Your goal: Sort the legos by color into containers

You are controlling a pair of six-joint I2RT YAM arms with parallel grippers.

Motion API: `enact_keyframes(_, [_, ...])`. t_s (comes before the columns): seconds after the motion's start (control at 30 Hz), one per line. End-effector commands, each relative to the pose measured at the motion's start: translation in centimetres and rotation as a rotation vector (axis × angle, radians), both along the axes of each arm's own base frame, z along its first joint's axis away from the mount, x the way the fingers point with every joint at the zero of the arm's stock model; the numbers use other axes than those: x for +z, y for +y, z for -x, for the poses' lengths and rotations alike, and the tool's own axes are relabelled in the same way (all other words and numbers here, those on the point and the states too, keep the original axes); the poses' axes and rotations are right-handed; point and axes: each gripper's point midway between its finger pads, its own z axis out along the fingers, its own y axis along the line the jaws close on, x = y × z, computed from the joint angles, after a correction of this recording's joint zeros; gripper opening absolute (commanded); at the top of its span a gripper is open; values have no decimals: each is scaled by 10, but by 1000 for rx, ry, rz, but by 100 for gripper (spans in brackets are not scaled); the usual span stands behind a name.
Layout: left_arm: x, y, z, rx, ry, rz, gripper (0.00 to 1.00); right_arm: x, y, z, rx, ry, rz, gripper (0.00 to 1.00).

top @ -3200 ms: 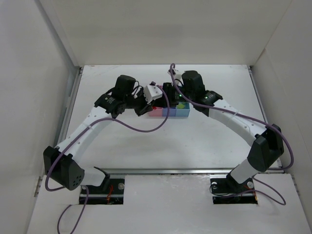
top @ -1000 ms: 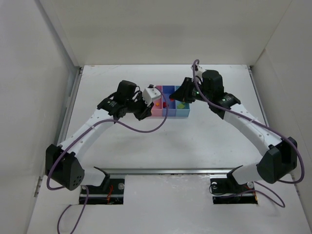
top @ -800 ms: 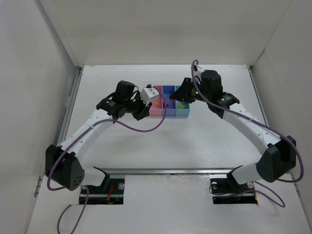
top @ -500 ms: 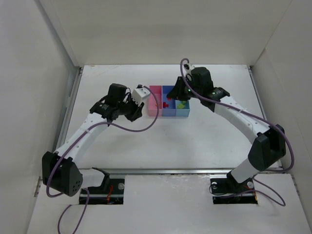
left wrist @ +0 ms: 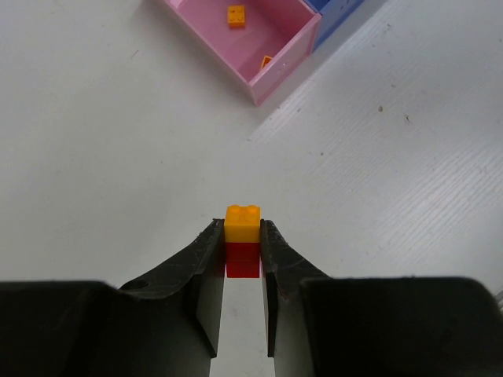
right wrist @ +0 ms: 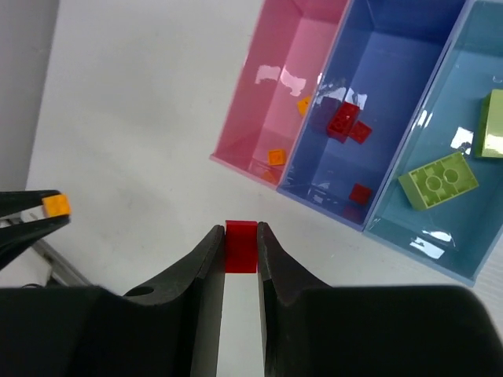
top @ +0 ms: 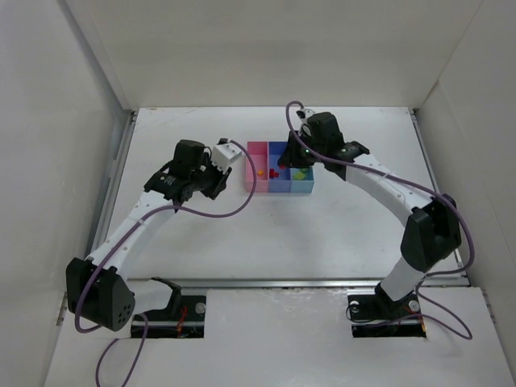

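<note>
Between the fingertips of the left hand sits an orange-on-red stack, orange brick outermost, pinched by its sides above the bare worktop. The pink bin lies ahead and a little right of it, at the top of the left wrist view, with two loose orange bricks already inside.

The right hand pinches a single red brick. In its own view the blue bin lies up and to the right, its long axis running from lower left to upper right. Red bricks lie on its floor, and yellow-green bricks sit in the cyan bin beyond.

From above, the right hand is the nearer to the tray, by its upper edge, while the left stands off the pink end. The left's pair is two colours, so it probably needs parting before either bin suits it.

Some three seconds ago both hands were bunched over the tray, hiding most of it. Since then the left has drawn away to the left, and the tray shows all but its upper right part.
</note>
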Motion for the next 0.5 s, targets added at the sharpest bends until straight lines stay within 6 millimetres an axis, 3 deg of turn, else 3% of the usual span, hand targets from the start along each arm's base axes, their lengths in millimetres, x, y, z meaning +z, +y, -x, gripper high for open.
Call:
enact_keyframes(0.0, [13, 4, -8, 38, -65, 14, 0, 5, 1, -18, -22, -49, 45, 0])
enact_keyframes(0.17, [0, 3, -10, 37, -36, 1, 0, -2, -1, -49, -104, -77, 92, 0])
enact_keyframes(0.2, [-1, 1, -12, 31, -33, 7, 0, -12, 1, -52, -103, -56, 106, 0])
enact_keyframes(0.47, [2, -1, -18, 31, -49, 13, 0, -9, 6, -55, -77, -70, 102, 0])
